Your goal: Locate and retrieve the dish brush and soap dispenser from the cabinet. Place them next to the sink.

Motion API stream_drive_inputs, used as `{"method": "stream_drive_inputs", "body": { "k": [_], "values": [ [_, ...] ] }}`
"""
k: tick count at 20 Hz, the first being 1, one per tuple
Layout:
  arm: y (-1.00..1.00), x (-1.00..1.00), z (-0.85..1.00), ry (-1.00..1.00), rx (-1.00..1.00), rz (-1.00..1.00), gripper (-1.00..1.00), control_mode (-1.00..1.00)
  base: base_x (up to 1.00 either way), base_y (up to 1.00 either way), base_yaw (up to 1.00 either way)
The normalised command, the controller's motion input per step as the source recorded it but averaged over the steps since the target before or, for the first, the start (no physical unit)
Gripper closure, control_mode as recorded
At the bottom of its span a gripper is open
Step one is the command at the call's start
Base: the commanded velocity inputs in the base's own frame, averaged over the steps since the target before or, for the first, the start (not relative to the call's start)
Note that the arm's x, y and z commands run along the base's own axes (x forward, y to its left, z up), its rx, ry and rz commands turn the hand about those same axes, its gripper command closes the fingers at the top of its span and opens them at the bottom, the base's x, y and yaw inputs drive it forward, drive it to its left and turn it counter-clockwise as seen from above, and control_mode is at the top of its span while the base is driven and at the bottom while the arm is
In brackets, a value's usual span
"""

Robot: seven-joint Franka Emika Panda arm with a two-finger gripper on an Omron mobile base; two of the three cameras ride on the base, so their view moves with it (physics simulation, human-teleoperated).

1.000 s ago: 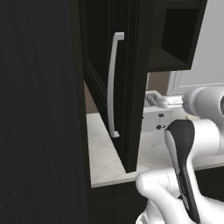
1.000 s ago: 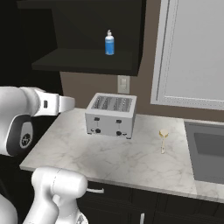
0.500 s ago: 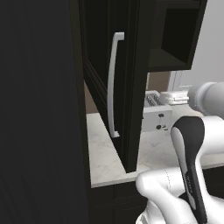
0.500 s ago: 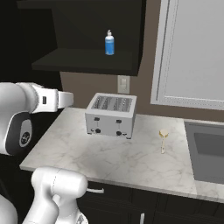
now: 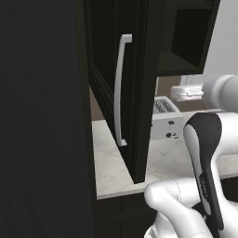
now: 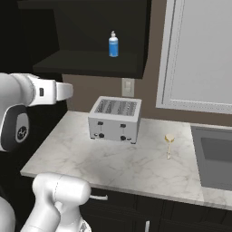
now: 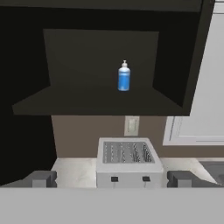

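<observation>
Base views flank the arm, sharing the toaster (image 6: 115, 119), hand view faces it level, nearer

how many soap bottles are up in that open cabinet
1: the soap dispenser stands upright right of the middle of the cabinet shelf, above the toaster. The dark left side of the shelf could hide more.

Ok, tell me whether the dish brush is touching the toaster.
Apart. The right base view shows the dish brush lying on the marble counter right of the toaster, with bare counter between them.
</observation>
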Motion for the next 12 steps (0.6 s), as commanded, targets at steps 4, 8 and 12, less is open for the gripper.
{"method": "stream_drive_inputs", "body": {
  "k": [4,8,12],
  "values": [
    [0.00,0.00,0.29,-0.08,0.00,0.00,-1.00,-1.00,0.00,0.00,0.00],
    [0.00,-0.14,0.33,-0.13,0.00,0.00,-1.00,-1.00,0.00,0.00,0.00],
    [0.00,-0.02,0.26,-0.08,0.00,0.00,-1.00,-1.00,0.00,0.00,0.00]
  ]
}}
